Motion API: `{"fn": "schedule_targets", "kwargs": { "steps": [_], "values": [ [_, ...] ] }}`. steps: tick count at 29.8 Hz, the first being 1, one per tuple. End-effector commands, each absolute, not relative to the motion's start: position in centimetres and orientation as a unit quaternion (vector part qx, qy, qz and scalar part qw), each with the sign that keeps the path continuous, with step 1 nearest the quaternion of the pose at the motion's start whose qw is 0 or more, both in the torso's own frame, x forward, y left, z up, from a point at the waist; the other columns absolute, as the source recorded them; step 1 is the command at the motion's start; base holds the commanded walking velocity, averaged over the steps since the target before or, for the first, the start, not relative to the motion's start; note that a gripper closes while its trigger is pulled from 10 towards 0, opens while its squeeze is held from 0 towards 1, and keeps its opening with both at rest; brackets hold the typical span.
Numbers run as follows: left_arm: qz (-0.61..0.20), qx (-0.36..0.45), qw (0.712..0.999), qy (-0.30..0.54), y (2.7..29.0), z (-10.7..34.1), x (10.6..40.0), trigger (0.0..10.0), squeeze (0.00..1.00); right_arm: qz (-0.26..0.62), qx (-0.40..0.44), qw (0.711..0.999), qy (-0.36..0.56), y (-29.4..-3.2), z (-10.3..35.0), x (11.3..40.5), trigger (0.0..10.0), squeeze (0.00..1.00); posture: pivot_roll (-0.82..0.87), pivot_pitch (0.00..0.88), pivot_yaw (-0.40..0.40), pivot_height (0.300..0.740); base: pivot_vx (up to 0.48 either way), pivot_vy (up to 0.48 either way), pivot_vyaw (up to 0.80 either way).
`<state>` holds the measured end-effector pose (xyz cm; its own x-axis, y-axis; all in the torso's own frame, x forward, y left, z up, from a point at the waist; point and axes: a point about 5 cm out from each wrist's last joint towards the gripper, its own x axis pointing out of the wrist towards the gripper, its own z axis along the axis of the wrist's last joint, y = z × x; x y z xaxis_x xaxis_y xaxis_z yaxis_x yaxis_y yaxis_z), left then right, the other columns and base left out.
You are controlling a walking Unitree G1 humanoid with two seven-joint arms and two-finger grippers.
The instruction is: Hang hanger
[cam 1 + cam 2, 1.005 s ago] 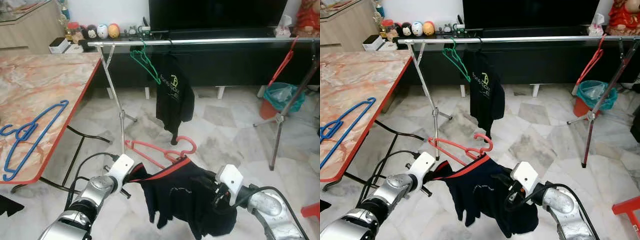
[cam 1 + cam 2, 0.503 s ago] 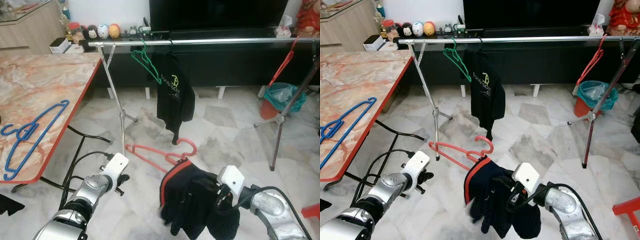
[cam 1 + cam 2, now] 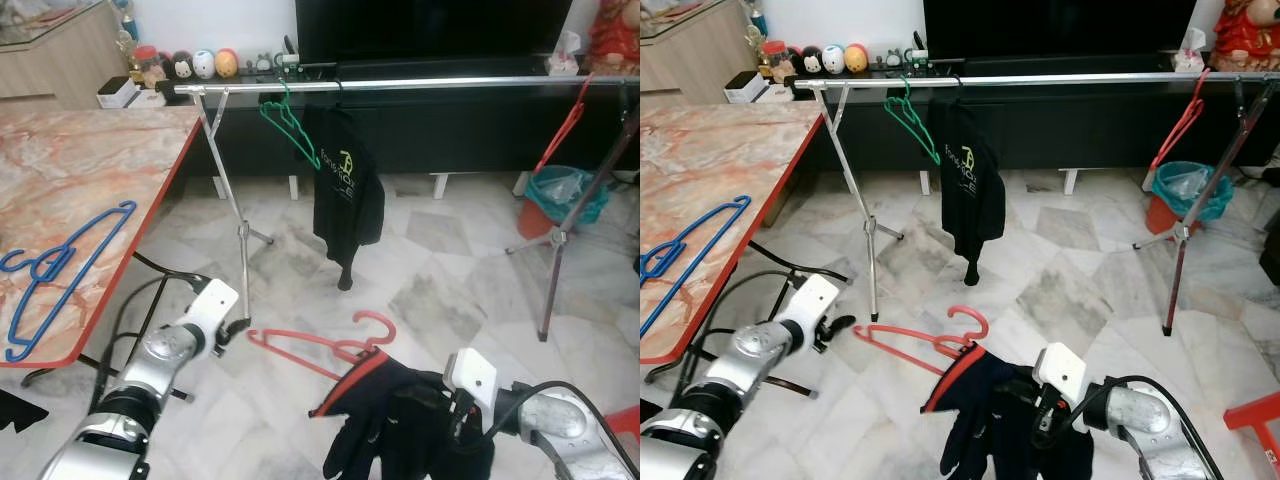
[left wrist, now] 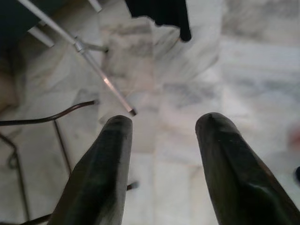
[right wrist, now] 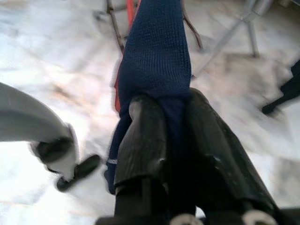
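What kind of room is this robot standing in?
Most likely a home living room: a big television on a low cabinet, a marble-topped table, and a clothes rail standing on the tiled floor.

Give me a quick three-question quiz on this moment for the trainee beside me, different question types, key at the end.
1. True or false: the left tool is shut on the red hanger.
2. What does the right tool hold?
A. the blue hanger
B. the dark garment
C. the green hanger
3. Fill in: on the rail, beside the green hanger, hangs a black ____.

Key:
1. False; its fingers are apart, with bare floor between them.
2. B; the dark cloth is pinched between its fingers.
3. T-shirt.
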<state>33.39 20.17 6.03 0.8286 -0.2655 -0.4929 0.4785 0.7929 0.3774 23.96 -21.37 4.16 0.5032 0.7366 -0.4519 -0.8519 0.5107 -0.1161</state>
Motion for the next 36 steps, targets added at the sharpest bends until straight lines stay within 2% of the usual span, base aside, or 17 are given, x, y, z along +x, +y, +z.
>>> {"fn": "schedule_targets", "kwargs": {
  "steps": [1,6,7,11,14,17,20,22,26,27,28,29,36],
  "values": [
    [-0.187,0.273,0.913,0.237,21.2,5.5,33.0,10.0,1.0,0.442,-0.193,0.861,0.162,-21.7,4.7,25.0,10.0,0.0,-0.05,0.0,0.055,0.74,0.0,0.0,0.0],
    [-0.264,0.231,0.91,0.221,19.8,5.2,32.3,10.0,1.0,0.441,-0.192,0.861,0.167,-21.9,4.6,25.0,10.0,0.0,-0.06,0.0,0.057,0.74,0.0,0.0,0.0],
    [-0.284,0.217,0.912,0.202,19.5,5.8,32.3,10.0,0.0,0.458,-0.185,0.852,0.174,-21.9,4.5,24.6,10.0,0.0,-0.06,0.0,0.056,0.74,0.0,0.0,0.0],
    [-0.306,0.172,0.921,0.167,19.1,7.2,32.8,10.0,0.0,0.486,-0.174,0.836,0.184,-22.0,4.5,23.9,10.0,0.0,-0.06,0.0,0.056,0.74,0.0,0.0,0.0],
    [-0.379,0.126,0.907,0.133,17.6,8.6,32.6,10.0,0.0,0.508,-0.173,0.821,0.193,-22.0,4.4,23.7,10.0,0.0,-0.06,0.0,0.054,0.74,0.0,0.0,0.0],
    [-0.398,0.112,0.903,0.121,17.0,9.2,32.7,10.0,0.0,0.517,-0.175,0.814,0.199,-22.0,4.3,23.7,10.0,0.0,-0.06,0.0,0.051,0.74,0.0,0.0,0.0],
    [-0.435,0.087,0.889,0.114,16.3,9.7,32.3,10.0,0.0,0.522,-0.174,0.81,0.203,-22.0,4.3,23.6,10.0,0.0,-0.06,0.0,0.05,0.74,0.0,0.0,0.0],
    [-0.493,0.036,0.863,0.106,15.2,10.6,31.4,10.0,0.0,0.533,-0.17,0.804,0.204,-21.9,4.3,23.6,10.0,0.0,-0.06,0.0,0.047,0.74,0.0,0.0,0.0],
    [-0.541,0.009,0.833,0.12,14.3,10.7,30.5,10.0,0.0,0.538,-0.171,0.801,0.202,-21.7,4.4,23.7,10.0,0.0,-0.05,0.0,0.046,0.74,0.0,0.0,0.0],
    [-0.553,0.011,0.824,0.123,14.1,10.6,30.2,10.0,0.75,0.539,-0.172,0.8,0.201,-21.7,4.5,23.8,10.0,0.0,-0.05,0.0,0.046,0.74,0.0,0.0,0.0],
    [-0.553,0.011,0.824,0.123,14.1,10.6,30.2,10.0,0.75,0.539,-0.172,0.8,0.201,-21.7,4.5,23.8,10.0,0.0,-0.05,0.0,0.046,0.74,0.0,0.0,0.0],
    [-0.557,0.009,0.821,0.122,14.0,10.5,30.2,10.0,1.0,0.541,-0.173,0.799,0.2,-21.7,4.6,23.8,10.0,0.0,-0.06,0.0,0.044,0.74,0.0,0.0,0.0],
    [-0.595,0.037,0.789,0.147,12.8,9.9,29.2,10.0,1.0,0.55,-0.181,0.793,0.188,-21.4,5.3,24.2,10.0,0.0,-0.05,0.0,0.041,0.74,0.0,0.0,0.0]
  ]
}}
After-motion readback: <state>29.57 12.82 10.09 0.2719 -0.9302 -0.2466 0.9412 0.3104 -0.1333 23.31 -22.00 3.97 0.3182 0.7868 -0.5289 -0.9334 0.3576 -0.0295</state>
